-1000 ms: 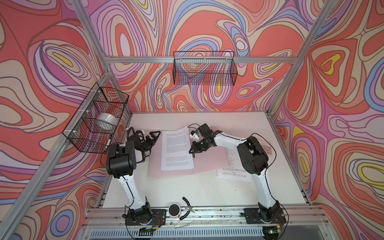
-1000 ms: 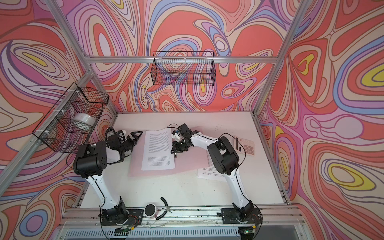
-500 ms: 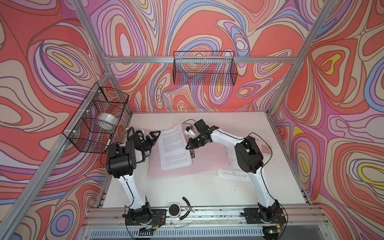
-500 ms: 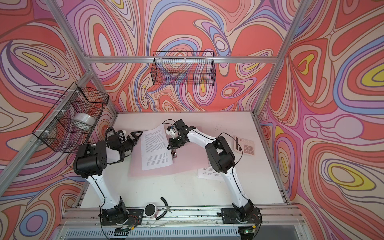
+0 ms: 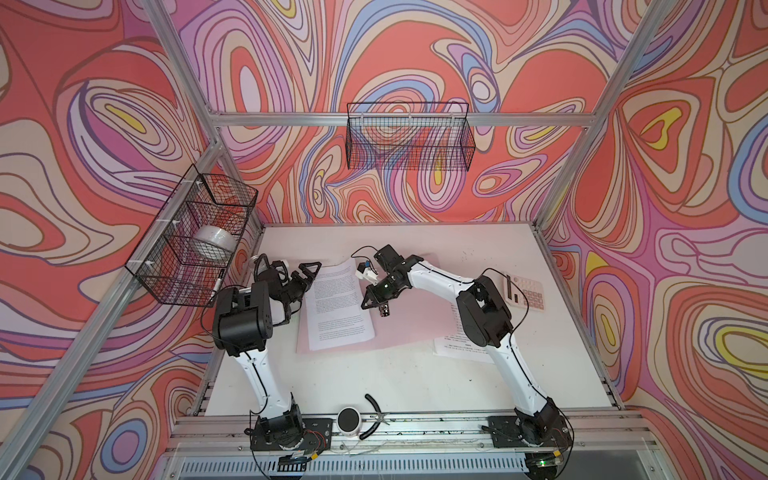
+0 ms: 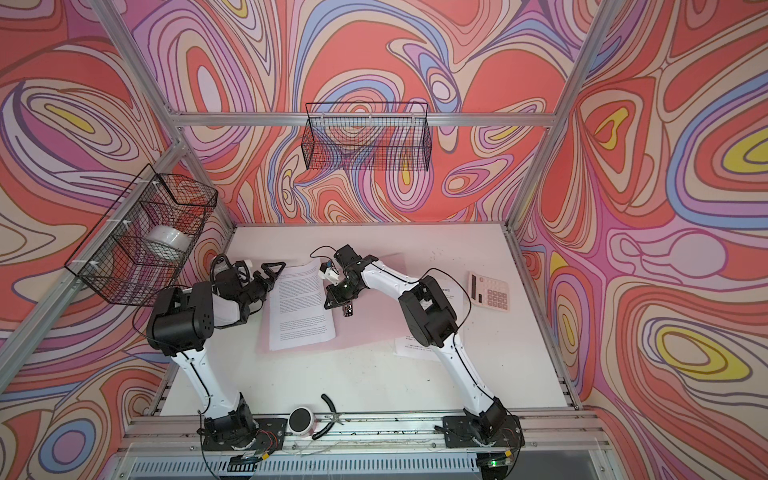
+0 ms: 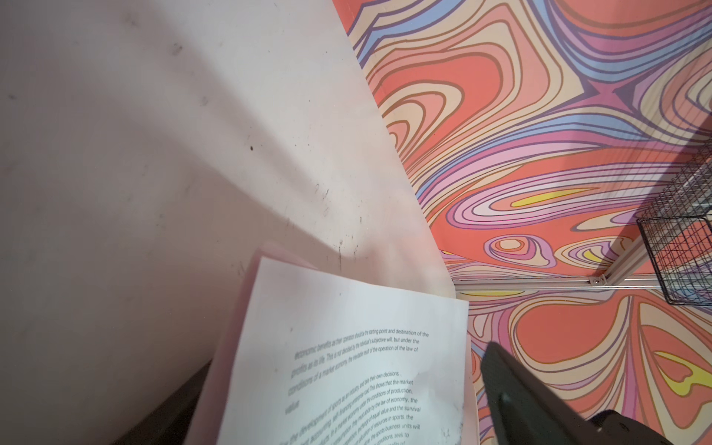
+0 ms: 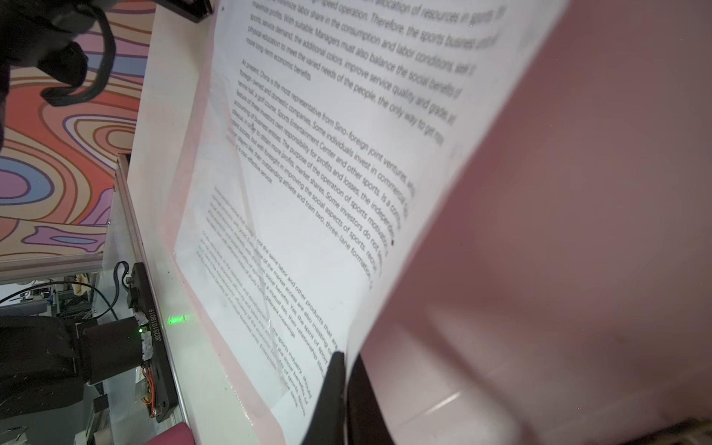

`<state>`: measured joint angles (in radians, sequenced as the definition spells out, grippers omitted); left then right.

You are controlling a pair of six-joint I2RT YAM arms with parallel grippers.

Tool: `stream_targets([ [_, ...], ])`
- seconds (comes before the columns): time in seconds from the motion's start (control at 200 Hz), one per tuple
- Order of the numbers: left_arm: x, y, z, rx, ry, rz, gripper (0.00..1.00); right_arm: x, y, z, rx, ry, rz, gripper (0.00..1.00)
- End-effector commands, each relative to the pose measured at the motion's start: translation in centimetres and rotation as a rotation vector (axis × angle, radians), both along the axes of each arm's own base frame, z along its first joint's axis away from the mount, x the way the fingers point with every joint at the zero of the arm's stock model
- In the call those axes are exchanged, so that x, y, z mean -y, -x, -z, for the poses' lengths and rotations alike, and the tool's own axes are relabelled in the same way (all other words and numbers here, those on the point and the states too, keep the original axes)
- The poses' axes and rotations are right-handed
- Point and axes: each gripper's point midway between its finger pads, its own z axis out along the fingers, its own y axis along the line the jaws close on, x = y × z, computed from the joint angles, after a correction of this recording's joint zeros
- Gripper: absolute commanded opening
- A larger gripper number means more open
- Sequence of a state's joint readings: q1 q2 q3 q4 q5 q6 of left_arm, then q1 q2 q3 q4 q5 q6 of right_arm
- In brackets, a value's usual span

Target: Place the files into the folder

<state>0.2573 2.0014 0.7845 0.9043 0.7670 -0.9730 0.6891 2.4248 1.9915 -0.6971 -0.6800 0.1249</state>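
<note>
The pink folder (image 5: pixel 411 320) is lying open on the table (image 5: pixel 395 382), and a printed sheet (image 5: pixel 338 307) is sitting over its left leaf. The right tool (image 5: pixel 366 301) is reaching across with its jaws pressed together on that sheet's right edge. In the right wrist view the black fingertips (image 8: pixel 337 377) are pinching the paper, so that side is curling up off the folder. The left tool (image 5: pixel 309 276) is hovering just beside the sheet's far left corner, jaws spread wide and gripping nothing. A second sheet (image 5: pixel 455 351) is lying at the near right under the right arm, partly past the folder's edge.

As I'm reading it, the sheet is being squared onto the left leaf. Doing that well means keeping the pinch low and sliding the page gently until pink is showing on every side. Then the right tool can let it go flat. Pulling hard is risking a crease, or dragging the folder along. The left tool could be steadying the far corner.
</note>
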Motion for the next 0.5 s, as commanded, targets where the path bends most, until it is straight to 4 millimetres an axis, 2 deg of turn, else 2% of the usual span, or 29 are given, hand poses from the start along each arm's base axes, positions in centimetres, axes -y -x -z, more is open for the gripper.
stream_targets([
  [0.0,-0.4,-0.3,-0.3,0.031,-0.003,-0.001,0.97,-0.3,0.8,0.3,-0.058,-0.001,0.009,0.00],
  [0.195,-0.5,-0.3,-0.2,0.028,-0.005,-0.007,0.97,0.4,0.1,-0.1,-0.121,-0.013,0.239,0.00],
  [0.346,-0.5,-0.2,-0.2,0.026,-0.006,-0.009,0.97,2.3,-1.8,-0.5,-0.123,-0.054,0.412,0.00],
  [0.496,-0.5,-0.3,-0.2,0.026,-0.006,-0.010,0.97,2.8,-2.2,-1.0,-0.117,-0.070,0.456,0.00],
])
